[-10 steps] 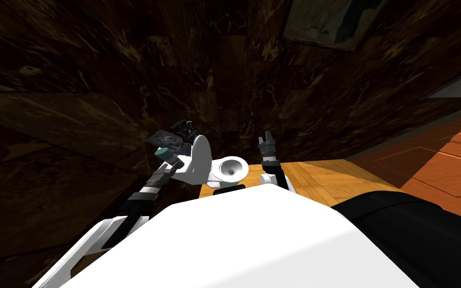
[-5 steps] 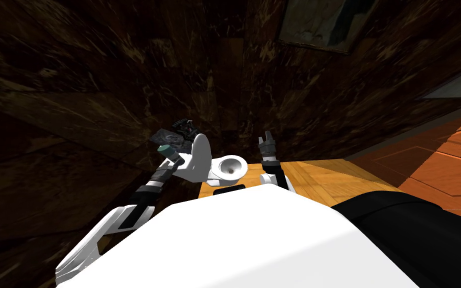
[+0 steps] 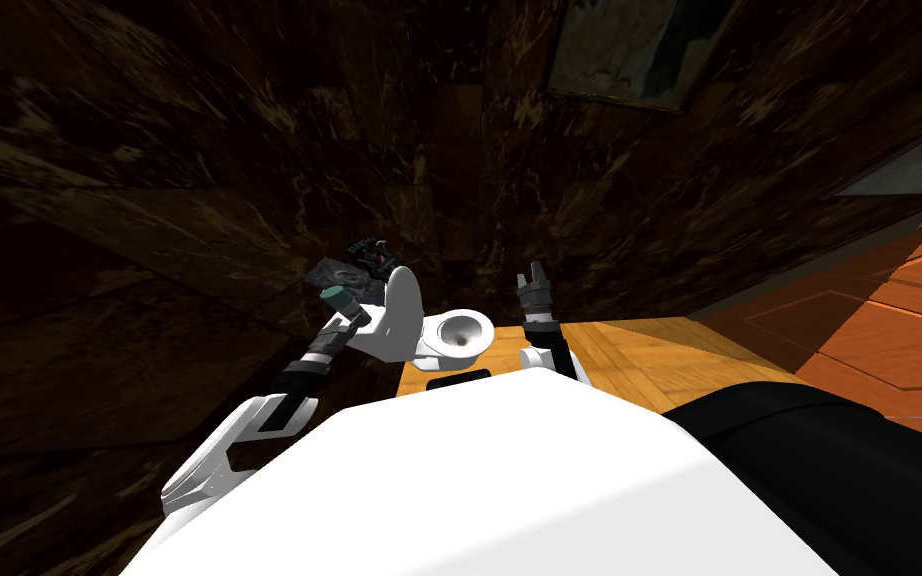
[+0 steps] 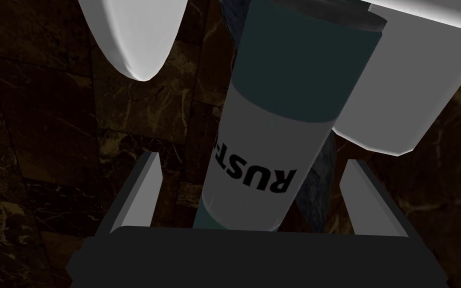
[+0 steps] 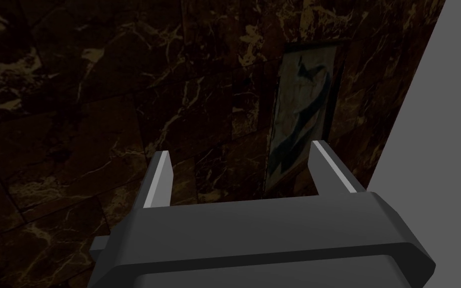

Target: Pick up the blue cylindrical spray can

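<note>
On my left side, the left tool (image 4: pixel 252 159) stands open. Its two blades are spread on either side of the spray can (image 4: pixel 269 130), with a gap showing on both sides, so nothing is gripped yet. The can has a pale band with dark lettering near the tool and a dark teal band farther out. Its long axis runs away from the tool body, nearly along the tool's own reach and leaning a little toward one blade. Its near end sits deep between the blades, close to the dark body.

I judge a plain closing would take it by its round sides, though the lean may nudge it first. I cannot tell what carries the can. It is just beside the white toilet (image 3: pixel 461 335). Across the toilet, well apart from the can, the right tool (image 5: pixel 242 152) is raised, open and empty.
</note>
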{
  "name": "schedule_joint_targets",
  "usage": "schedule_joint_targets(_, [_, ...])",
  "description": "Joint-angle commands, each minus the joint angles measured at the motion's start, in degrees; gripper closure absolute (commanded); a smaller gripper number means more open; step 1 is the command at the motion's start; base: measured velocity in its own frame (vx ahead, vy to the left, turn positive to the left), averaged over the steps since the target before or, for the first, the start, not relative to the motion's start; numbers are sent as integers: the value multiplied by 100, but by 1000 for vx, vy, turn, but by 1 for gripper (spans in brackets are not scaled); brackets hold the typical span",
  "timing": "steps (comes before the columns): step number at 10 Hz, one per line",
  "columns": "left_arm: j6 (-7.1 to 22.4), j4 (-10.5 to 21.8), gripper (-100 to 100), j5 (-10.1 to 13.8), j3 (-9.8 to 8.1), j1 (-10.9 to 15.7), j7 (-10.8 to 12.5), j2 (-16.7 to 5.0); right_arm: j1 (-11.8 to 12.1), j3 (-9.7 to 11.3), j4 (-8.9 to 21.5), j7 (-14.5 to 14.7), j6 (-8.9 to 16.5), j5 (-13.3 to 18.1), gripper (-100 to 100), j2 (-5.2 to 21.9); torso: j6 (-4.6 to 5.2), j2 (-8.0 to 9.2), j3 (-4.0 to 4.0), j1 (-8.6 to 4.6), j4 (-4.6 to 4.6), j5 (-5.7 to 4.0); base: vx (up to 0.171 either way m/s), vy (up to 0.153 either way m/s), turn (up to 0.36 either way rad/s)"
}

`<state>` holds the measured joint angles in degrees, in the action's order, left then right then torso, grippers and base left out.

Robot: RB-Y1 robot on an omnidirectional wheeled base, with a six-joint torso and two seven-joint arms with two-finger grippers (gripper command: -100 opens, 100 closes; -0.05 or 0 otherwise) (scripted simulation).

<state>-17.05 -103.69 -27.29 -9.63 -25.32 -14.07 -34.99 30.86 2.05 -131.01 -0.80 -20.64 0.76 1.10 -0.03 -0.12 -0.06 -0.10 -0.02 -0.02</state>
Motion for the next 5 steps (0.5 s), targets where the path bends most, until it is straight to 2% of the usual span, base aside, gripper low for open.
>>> schedule_joint_targets(1, [-186,286,-100,-108,117,286,49,-59,0,0,0,0,0,0,0,0,0,0,0,0,0,0,-94,-31,39])
schedule_joint_targets(3, [-186,608,-100,-108,117,617,49,-59,-2,1,0,0,0,0,0,-1,1,43,24,-16,10,-4,-97,-24,9])
schedule_joint_targets(4, [-186,775,-100,-108,117,808,49,-59,-1,0,0,0,0,0,0,0,2,30,18,-10,8,-3,-11,2,-4])
schedule_joint_targets(5, [-186,920,-100,-108,117,861,49,-59,0,0,0,0,0,0,0,0,1,13,8,-5,4,-2,12,6,0])
